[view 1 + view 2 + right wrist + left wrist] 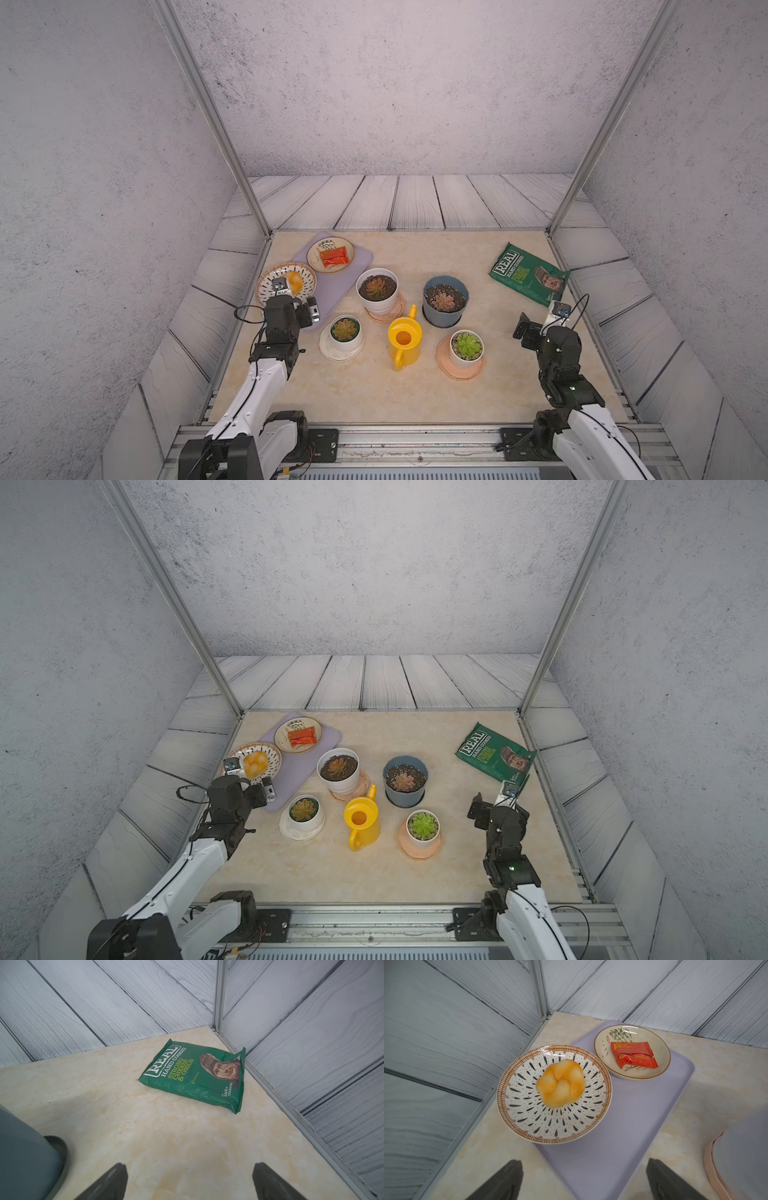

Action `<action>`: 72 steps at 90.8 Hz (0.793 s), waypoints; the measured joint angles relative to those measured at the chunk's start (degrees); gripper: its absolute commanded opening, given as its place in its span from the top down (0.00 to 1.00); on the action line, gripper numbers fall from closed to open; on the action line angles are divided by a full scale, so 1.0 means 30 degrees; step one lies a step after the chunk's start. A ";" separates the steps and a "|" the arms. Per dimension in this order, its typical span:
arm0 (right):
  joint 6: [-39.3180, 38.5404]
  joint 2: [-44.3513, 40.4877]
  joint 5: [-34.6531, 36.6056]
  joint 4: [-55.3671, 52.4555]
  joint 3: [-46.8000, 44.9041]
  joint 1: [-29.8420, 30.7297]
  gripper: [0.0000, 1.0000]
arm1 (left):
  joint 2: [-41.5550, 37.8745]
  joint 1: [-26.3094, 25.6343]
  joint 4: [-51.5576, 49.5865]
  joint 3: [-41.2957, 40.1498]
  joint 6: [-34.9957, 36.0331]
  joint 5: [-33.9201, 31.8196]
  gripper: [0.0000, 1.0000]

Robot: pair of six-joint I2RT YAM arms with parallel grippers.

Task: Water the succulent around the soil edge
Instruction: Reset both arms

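Left gripper (583, 1161): jaws spread, nothing between them, well left of the yellow plastic watering can (404, 338). Right gripper (190, 1164): likewise spread and empty, well right of it. Can: upright, untouched. Succulents (467, 345) around it: white ribbed pot (378, 305) behind-left, grey-blue pot (440, 318) behind-right, small white pot on cream saucer (347, 344) left, small white pot on peach saucer (465, 361) right.
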 measured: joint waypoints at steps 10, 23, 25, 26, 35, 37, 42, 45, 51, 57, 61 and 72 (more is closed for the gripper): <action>-0.0262 0.0328 0.0233 0.1086 -0.0146 0.0000 0.01 | 0.1042 0.0211 0.1501 -0.0291 0.0619 0.0882 0.00; -0.0517 0.2127 0.0444 0.1792 0.0561 0.0000 0.01 | 0.2120 0.0423 0.3315 -0.0925 0.1384 0.1858 0.00; -0.0576 0.2535 0.0459 0.1953 0.0692 0.0000 0.01 | 0.2295 0.0466 0.3599 -0.1020 0.1464 0.2011 0.00; -0.0576 0.2703 0.0474 0.2018 0.0743 0.0000 0.01 | 0.2375 0.0474 0.3752 -0.1071 0.1501 0.2106 0.00; -0.0903 0.4488 0.0539 0.2820 0.0991 0.0000 0.01 | 0.3206 0.0539 0.4998 -0.1348 0.1770 0.2725 0.00; -0.0998 0.4809 0.0568 0.3009 0.0991 0.0000 0.01 | 0.3395 0.0546 0.5275 -0.1377 0.1829 0.2827 0.00; -0.1195 0.5581 0.0627 0.3534 0.0991 0.0000 0.01 | 0.3869 0.0546 0.5931 -0.1399 0.1960 0.3075 0.00; -0.1319 0.5989 0.0692 0.3876 0.0991 0.0000 0.01 | 0.4138 0.0546 0.6317 -0.1406 0.2011 0.3169 0.00; -0.1581 0.6812 0.0780 0.4590 0.0991 0.0000 0.01 | 0.4626 0.0576 0.7038 -0.1413 0.2127 0.3410 0.00; -0.1807 0.7701 0.0809 0.5391 0.0991 0.0000 0.01 | 0.5013 0.0583 0.7708 -0.1413 0.2193 0.3628 0.00; -0.1960 0.8364 0.0831 0.5901 0.1020 0.0000 0.01 | 0.5275 0.0590 0.8174 -0.1413 0.2244 0.3847 0.00; -0.2288 1.0054 0.0852 0.7016 0.1304 -0.0029 0.01 | 0.6164 0.0597 0.9566 -0.1413 0.2324 0.4342 0.00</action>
